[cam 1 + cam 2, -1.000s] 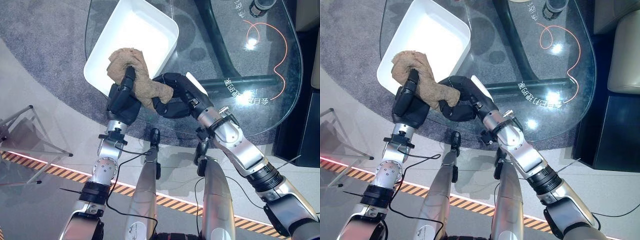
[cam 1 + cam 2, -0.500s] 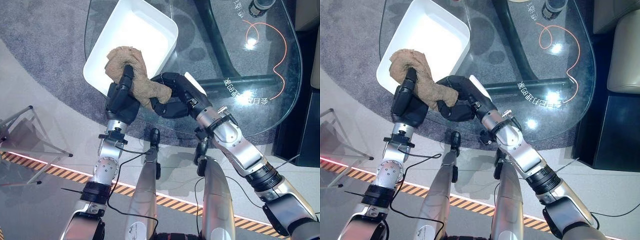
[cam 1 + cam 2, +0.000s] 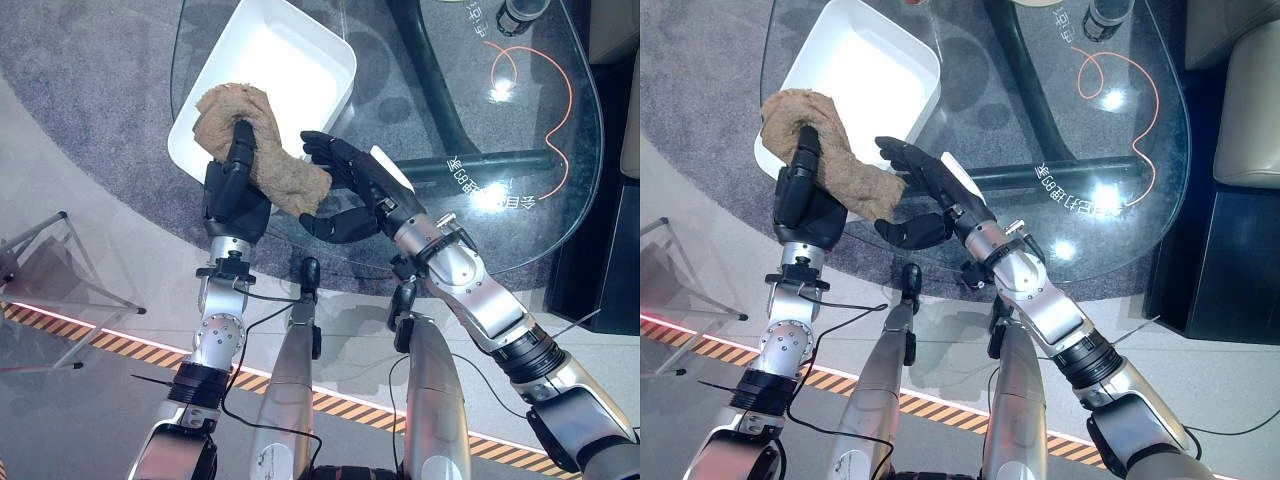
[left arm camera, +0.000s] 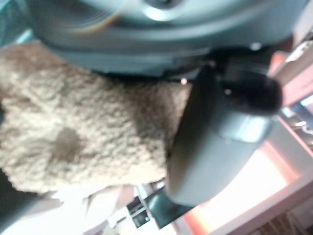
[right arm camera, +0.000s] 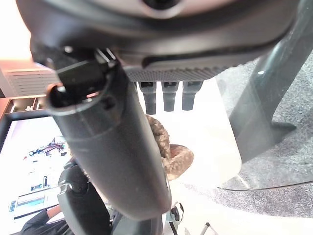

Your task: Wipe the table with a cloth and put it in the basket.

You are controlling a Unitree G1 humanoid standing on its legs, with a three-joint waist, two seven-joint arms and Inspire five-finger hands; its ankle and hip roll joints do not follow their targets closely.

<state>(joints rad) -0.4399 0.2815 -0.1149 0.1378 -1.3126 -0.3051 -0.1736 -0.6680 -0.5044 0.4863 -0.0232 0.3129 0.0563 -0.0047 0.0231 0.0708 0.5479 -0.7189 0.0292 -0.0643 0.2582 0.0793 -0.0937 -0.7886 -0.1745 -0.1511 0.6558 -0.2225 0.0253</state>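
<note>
A crumpled brown cloth (image 3: 262, 150) hangs over the near rim of the white basket (image 3: 285, 62) on the glass table (image 3: 470, 120). My left hand (image 3: 232, 185) is shut on the cloth (image 4: 73, 132), its thumb lying up along it. My right hand (image 3: 355, 190) is open just right of the cloth's trailing end, fingers spread and apart from it. The right wrist view shows the cloth (image 5: 171, 156) past the straight fingers.
The glass table rests on a dark frame over a grey carpet (image 3: 90, 70). An orange cord (image 3: 545, 90) loops on the glass at the right. A dark cup (image 3: 522, 12) stands at the far edge. A metal stand (image 3: 60, 250) is on the floor at the left.
My right hand has let go of the cloth and opened. The left hand still holds the cloth at the basket's rim.
</note>
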